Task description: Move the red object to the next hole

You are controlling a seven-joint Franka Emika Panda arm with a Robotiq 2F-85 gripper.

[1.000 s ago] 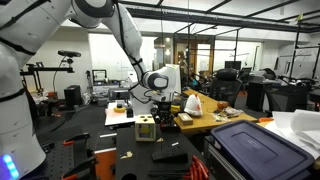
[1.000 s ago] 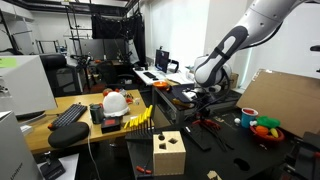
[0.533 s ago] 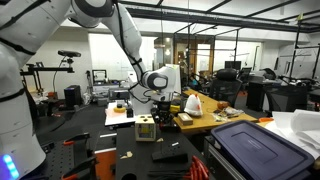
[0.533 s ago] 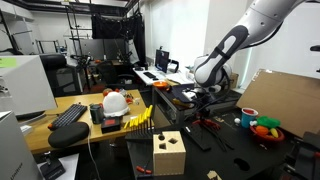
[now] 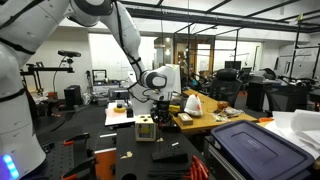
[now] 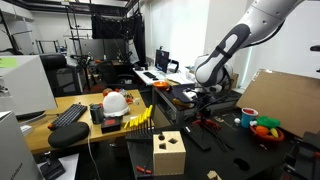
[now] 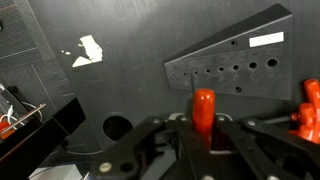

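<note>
**Peg in the gripper, hole row sits at about 1 o'clock**

In the wrist view the gripper (image 7: pixel 204 128) has its jaws pulled in narrow around the red peg (image 7: pixel 204 104). A finger sits tight on each side, so it looks like a real grip. The peg stands with its long axis running 12 to 6, rounded end towards 12.

The grey block (image 7: pixel 250 45) lies just past the tip. Its row of holes (image 7: pixel 235 69) runs from about 12 out towards 2, and the holes get bigger going right. A small hole a little in from the left end is nearly in line with the peg, so the next one probably means a small slide towards 1 or 2.

A second red piece (image 7: pixel 311 108) sits at 3, close enough to bump.
</note>
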